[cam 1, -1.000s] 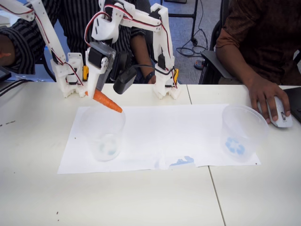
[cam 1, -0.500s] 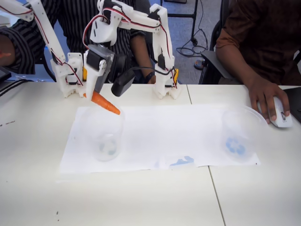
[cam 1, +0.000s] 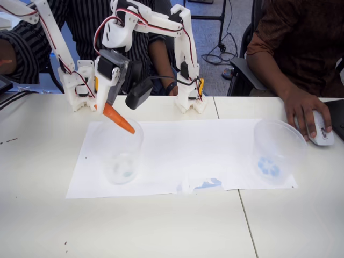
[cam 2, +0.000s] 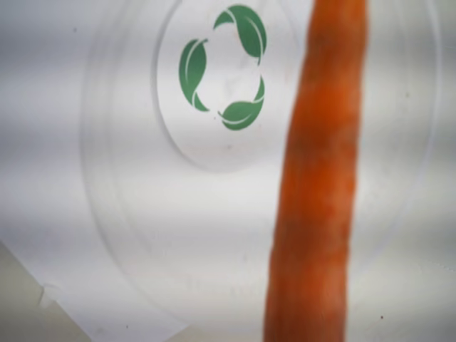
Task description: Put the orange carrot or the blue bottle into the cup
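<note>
Fixed view: gripper (cam 1: 109,102) is clamped on the thick end of the orange carrot (cam 1: 119,119), holding it in the air over the far rim of the cup (cam 1: 119,153), which stands at the left on the white paper sheet (cam 1: 188,150). Carrot long axis is tilted, tip pointing down and to the right, toward the cup mouth. A second clear cup (cam 1: 277,150) stands well apart at the right, near a person's hand (cam 1: 302,110) resting on a mouse. Wrist view: carrot (cam 2: 320,178) runs nearly straight up the right side of the picture, above the cup's base with its green leaf mark (cam 2: 224,68). Judgement: transport step is nearly finished; next move calls for centring the tip over the opening, then releasing.
</note>
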